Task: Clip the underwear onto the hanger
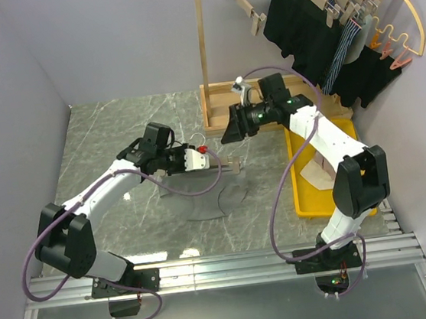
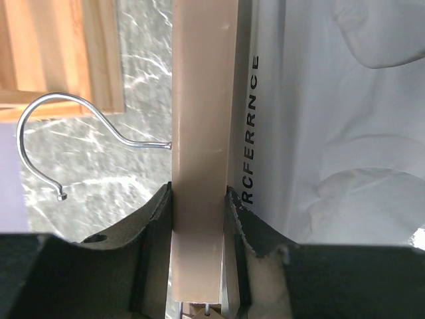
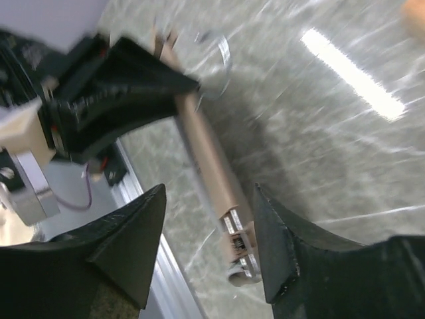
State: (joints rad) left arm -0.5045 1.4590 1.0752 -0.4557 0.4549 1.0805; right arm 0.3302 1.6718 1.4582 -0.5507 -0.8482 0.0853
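Note:
The hanger [image 1: 226,166] is a pale wooden bar held level above the table. My left gripper [image 1: 195,160] is shut on its middle. In the left wrist view the bar [image 2: 201,119] runs up between my fingers [image 2: 157,219], with the metal hook [image 2: 63,129] to its left. The light grey underwear [image 1: 202,198] hangs from the hanger, off the table; its lettered waistband [image 2: 319,133] lies beside the bar. My right gripper [image 1: 237,126] is open, just above the bar's right end. In the right wrist view, the end clip [image 3: 238,244] sits between the open fingers [image 3: 279,246].
A yellow tray [image 1: 307,204] holding a beige-pink garment [image 1: 322,168] sits at the right. A wooden rack [image 1: 204,53] at the back carries black garments [image 1: 301,18] on clip hangers. A yellow hoop hanger [image 1: 405,10] hangs at the far right.

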